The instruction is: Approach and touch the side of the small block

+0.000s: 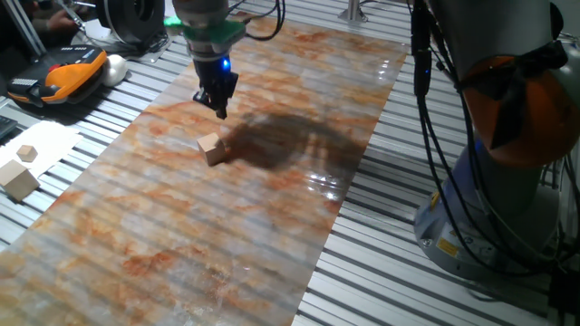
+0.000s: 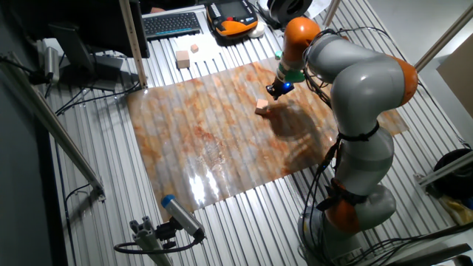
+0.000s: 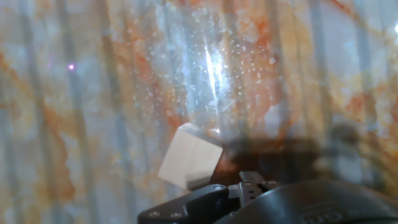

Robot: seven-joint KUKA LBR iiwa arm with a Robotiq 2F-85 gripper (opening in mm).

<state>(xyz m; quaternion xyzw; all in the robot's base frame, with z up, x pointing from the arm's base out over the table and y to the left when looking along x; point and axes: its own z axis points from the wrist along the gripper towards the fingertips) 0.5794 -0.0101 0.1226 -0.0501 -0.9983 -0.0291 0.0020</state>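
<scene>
The small block (image 1: 211,148) is a light tan wooden cube lying on the marbled orange-grey mat (image 1: 181,244). It also shows in the other fixed view (image 2: 262,108) and in the hand view (image 3: 189,163), just ahead of the hand's dark body. My gripper (image 1: 220,112) hangs above and slightly behind the block, clear of it, with its black fingers drawn together to a point. In the other fixed view the gripper (image 2: 278,91) is to the right of the block. Nothing is held.
A larger pale wooden block (image 1: 18,181) and a tinier cube (image 1: 27,153) on white paper lie left of the mat. An orange-black pendant (image 1: 68,72) and a keyboard (image 2: 171,24) sit beyond. The arm's base (image 1: 507,190) and cables stand at the right.
</scene>
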